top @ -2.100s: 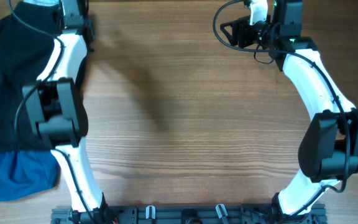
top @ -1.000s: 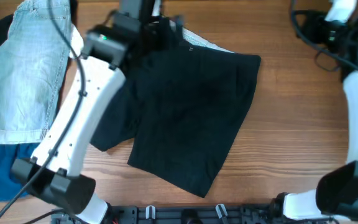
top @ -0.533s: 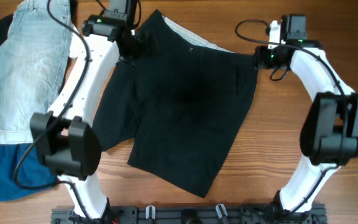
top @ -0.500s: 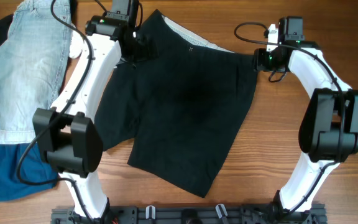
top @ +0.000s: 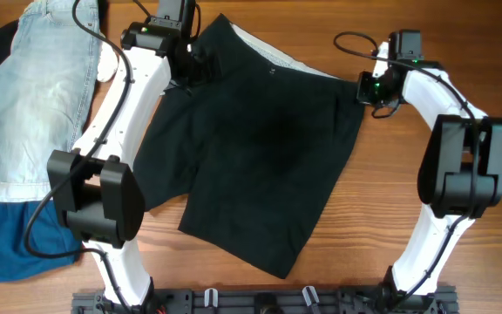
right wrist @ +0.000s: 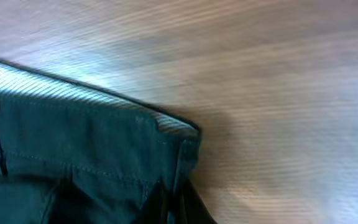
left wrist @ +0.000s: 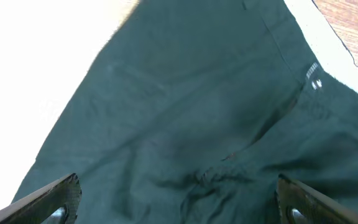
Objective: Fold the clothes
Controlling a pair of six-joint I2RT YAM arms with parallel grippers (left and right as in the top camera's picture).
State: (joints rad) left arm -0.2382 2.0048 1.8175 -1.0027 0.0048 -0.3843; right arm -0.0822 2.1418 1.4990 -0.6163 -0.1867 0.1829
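Wood-grain counter [top: 408, 174] all around, with the black shorts [top: 268, 148] spread flat across the middle. The waistband is at the far edge and the two legs point toward the near edge. You can see a strip of the pale lining [top: 277, 54] peeking out along the top of the waistband.

The left claw [top: 200, 68] sits over the shorts' left side, below the waistband. In its wrist view the fingers [left wrist: 58, 198] are spread wide, with a bit of bunched black fabric lying between them, so it isn't gripping anything.

The right claw [top: 364, 87] is at the waistband's right corner. From its wrist cam it looks pressed together, pinching that corner.

Off on the left edge there's a pile: light denim shorts [top: 37, 96] on top and a blue garment [top: 16, 249] sticking out below.
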